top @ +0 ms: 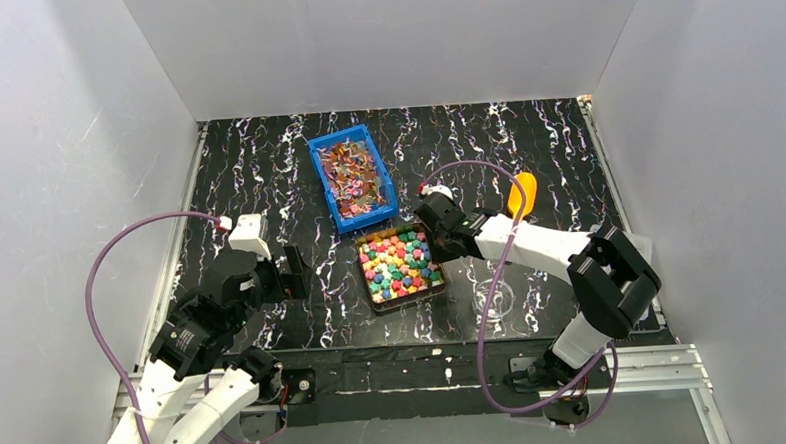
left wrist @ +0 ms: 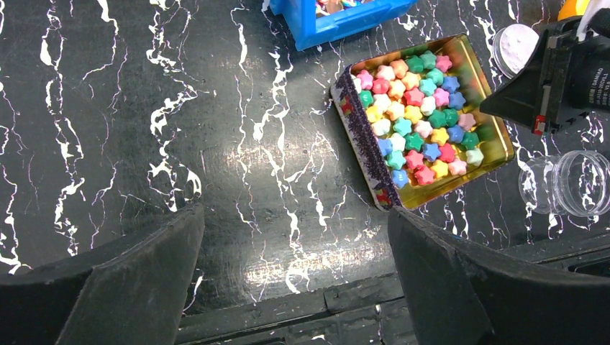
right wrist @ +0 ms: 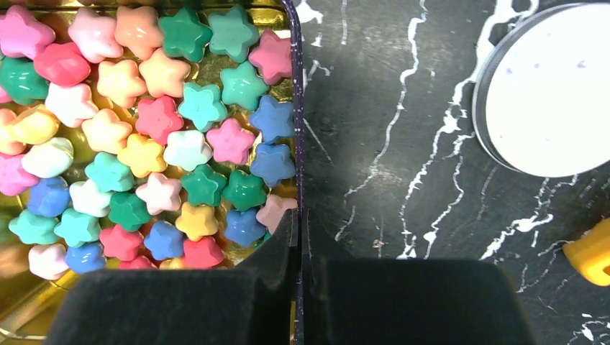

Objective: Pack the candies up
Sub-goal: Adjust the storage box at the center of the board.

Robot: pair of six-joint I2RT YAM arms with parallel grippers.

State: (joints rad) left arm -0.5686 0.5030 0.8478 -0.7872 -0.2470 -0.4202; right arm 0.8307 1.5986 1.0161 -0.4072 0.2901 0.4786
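Note:
The candies [top: 401, 262] [left wrist: 417, 118] [right wrist: 144, 129] are small star-shaped sweets in pink, red, yellow, green, blue and orange, filling a gold tin [top: 406, 304] [left wrist: 360, 144] at the table's middle. My right gripper [top: 438, 242] [right wrist: 298, 230] is at the tin's right side, shut on the tin's thin dark wall [right wrist: 296, 144]. One finger is inside among the sweets and the other is outside. My left gripper [top: 296, 273] [left wrist: 296, 266] hangs wide open over bare table to the left of the tin, with nothing between its fingers.
A blue bin [top: 352, 179] of wrapped sweets stands behind the tin. A clear jar [top: 492, 298] [left wrist: 568, 183] sits to the tin's right near the front edge. Its white lid [right wrist: 547, 90] and an orange-yellow object [top: 523, 193] lie farther back right.

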